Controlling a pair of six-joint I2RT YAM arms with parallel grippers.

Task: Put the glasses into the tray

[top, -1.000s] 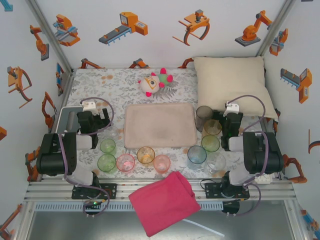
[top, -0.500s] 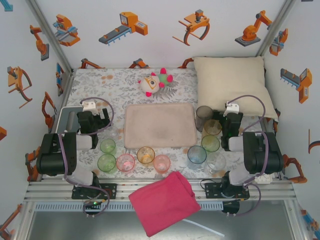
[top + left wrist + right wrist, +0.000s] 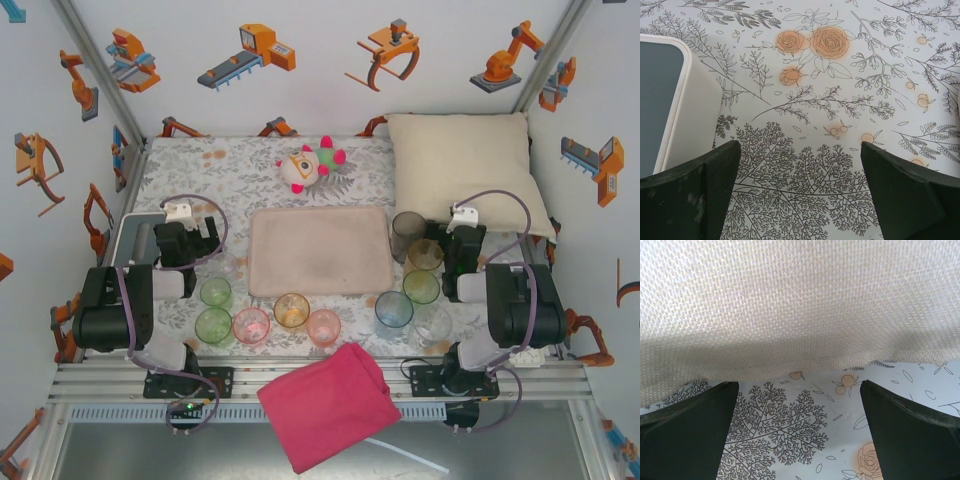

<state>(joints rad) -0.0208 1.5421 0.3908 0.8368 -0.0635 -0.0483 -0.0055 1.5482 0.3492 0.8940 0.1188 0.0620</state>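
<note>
The pale pink-beige tray (image 3: 320, 250) lies empty in the middle of the table. Several small tinted glasses stand upright along its near side: a green one (image 3: 215, 292), a pink one (image 3: 251, 325), an orange one (image 3: 291, 310) and a blue one (image 3: 394, 310). A smoky grey glass (image 3: 407, 232) stands by the tray's right edge. My left gripper (image 3: 188, 232) (image 3: 800, 145) hangs open over bare tablecloth, left of the tray. My right gripper (image 3: 462, 235) (image 3: 800, 385) is open too, just right of the glasses and close to the pillow, with nothing between its fingers.
A cream pillow (image 3: 465, 170) (image 3: 800, 305) fills the back right corner. A small grey box (image 3: 135, 238) (image 3: 660, 100) sits just left of the left gripper. A plush toy (image 3: 312, 165) lies behind the tray. A pink cloth (image 3: 328, 405) hangs over the near edge.
</note>
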